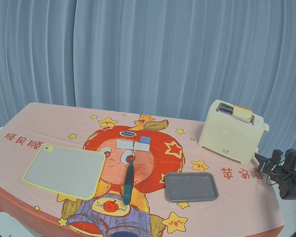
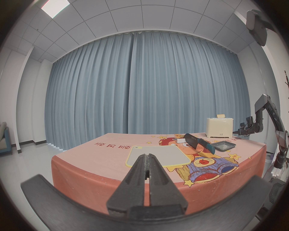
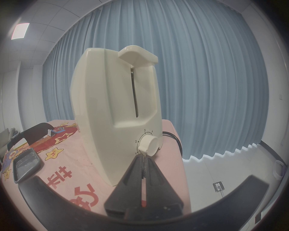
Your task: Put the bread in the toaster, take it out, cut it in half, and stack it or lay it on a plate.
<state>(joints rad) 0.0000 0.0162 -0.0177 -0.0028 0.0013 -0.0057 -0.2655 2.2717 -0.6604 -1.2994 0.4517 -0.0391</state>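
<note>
head view, right of frame: bread (image 1: 242, 113), a pale slice with tan crust, stands partly out of the cream toaster (image 1: 230, 137) top slot. right wrist view adds the toaster's end face: lever (image 3: 138, 56) at the top of its track, dial (image 3: 148, 145) ringed with numerals. small dark mark on the toaster front, not read. right gripper (image 3: 143, 164) closed on nothing, just before the dial. left gripper (image 2: 147, 164) closed on nothing, off the table (image 1: 247, 206) edge.

Head cam over table (image 1: 244, 200); L wrist low, far; R close; toaster (image 1: 230, 135) shared.
</note>
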